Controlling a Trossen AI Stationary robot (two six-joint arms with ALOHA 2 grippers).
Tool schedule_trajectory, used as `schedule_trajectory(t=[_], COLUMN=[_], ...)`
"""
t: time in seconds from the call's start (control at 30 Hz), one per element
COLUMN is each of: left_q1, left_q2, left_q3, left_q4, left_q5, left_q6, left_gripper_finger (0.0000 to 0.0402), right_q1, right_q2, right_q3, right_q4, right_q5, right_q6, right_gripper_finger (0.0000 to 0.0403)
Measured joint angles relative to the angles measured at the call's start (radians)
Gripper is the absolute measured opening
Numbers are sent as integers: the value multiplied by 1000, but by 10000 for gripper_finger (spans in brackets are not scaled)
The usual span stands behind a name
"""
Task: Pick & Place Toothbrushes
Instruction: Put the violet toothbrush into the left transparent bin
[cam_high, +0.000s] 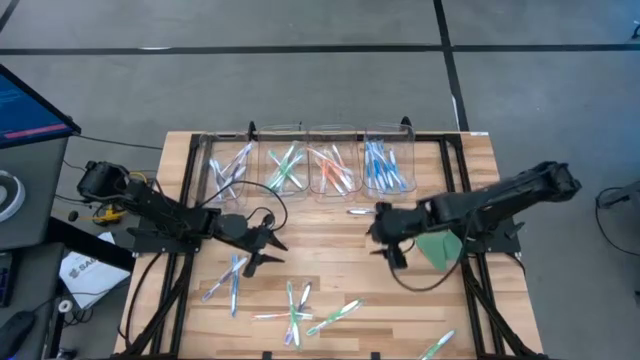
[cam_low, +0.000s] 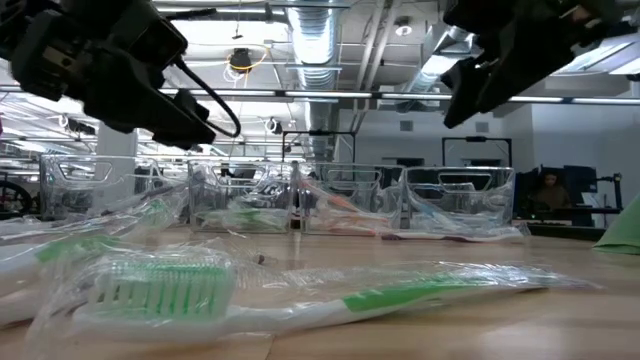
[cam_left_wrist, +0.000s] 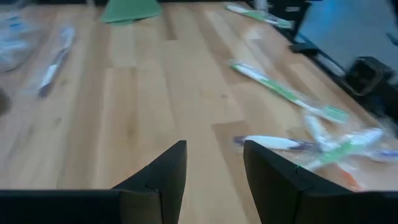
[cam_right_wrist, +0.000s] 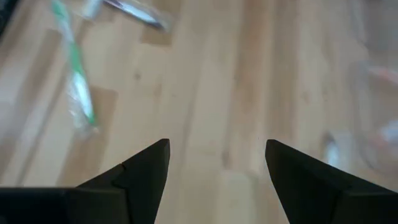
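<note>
Wrist views: both grippers' fingers (cam_left_wrist: 214, 180) (cam_right_wrist: 214, 180) apart, empty; toothbrushes (cam_left_wrist: 283, 93) blurred.

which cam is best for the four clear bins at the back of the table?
High view: all four clear bins show in one row from above, with the toothbrushes sorted by colour inside. Low view shows them side-on behind wrapped brushes, contents hard to read. Right wrist catches only a blurred edge; left wrist too.

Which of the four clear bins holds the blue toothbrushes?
The rightmost bin in the high view, at the row's end nearest the right arm. Its brushes are blue; the bins beside it hold orange, then green, then pale purple ones.
</note>
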Motion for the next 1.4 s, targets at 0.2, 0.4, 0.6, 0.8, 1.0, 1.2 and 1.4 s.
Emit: schedule_trajectory(t=[0.2, 0.4, 0.6, 0.8, 1.0, 1.2, 1.4], left_q1=[-69, -89, -114, -203, -320, -427, -464], left_q2=[0, -7, -94, -173, -169, -116, -108], left_q3=[0, 1, 80, 263, 318, 317, 317], left_q4=[18, 42, -148, -613, -902, -1103, -1120], left_q5=[7, 6, -27, -161, -170, -172, -116], left_q6=[57, -27, -26, -50, -309, -661, -941], left_gripper_finger=[154, 153, 138, 121, 120, 120, 120], right_q1=[92, 112, 102, 104, 104, 97, 88], right_q2=[128, 257, 357, 398, 398, 397, 397], right_q3=[2, 2, 2, 2, 2, 2, 2], right_q4=[181, 284, 305, 304, 321, 335, 349], right_q5=[0, 1, -2, -52, -52, -52, -52], right_q6=[-41, -81, -61, -45, -47, -69, -88], right_gripper_finger=[260, 260, 260, 260, 260, 260, 260])
